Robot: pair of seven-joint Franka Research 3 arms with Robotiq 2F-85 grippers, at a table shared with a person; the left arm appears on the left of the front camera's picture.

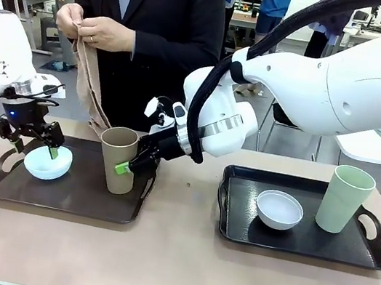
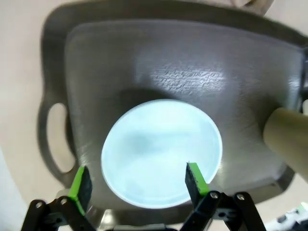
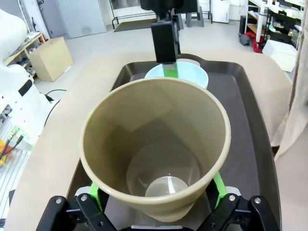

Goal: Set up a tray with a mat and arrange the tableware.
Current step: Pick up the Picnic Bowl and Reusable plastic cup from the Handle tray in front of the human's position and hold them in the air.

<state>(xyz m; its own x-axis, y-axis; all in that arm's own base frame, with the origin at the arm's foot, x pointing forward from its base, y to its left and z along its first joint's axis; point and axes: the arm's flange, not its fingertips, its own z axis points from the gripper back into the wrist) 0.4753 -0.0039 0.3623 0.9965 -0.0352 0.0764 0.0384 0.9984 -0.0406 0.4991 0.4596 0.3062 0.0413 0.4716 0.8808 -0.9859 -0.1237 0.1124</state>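
Left gripper [image 1: 36, 149]: jaws apart, pointing straight down at the left end of the left tray [image 1: 85, 198].
Blue bowl [image 1: 46, 163]: on the left tray's left end, directly under the left gripper. In the left wrist view one pad [image 2: 79, 185] hangs outside the rim and the other [image 2: 195, 178] over the hollow, so the jaws straddle the wall.
Right gripper [image 1: 127, 168]: reaches across the middle to the left tray's right end, jaws wide, coming in from the side.
Tan cup [image 1: 117, 159]: upright, long axis vertical, near the tray's right end and well apart from the bowl. It stands between the right gripper's pads, about halfway up its wall. Whether the pads touch it cannot be told.
Right tray [image 1: 292, 238]: white bowl [image 1: 279, 208] in the middle, green cup [image 1: 343, 199] at the right end, no gripper near.
Mat [image 1: 87, 80]: hangs from the person's hands [image 1: 96, 28] beyond the left tray's far edge, not yet laid.
Decisive relation: each piece already lies inside its own gripper's span, the bowl below and the cup sideways. Judged next: closing on both, then a straight lift to bare the tray for the mat.
Risk: a thin rim pinch may tip the bowl.
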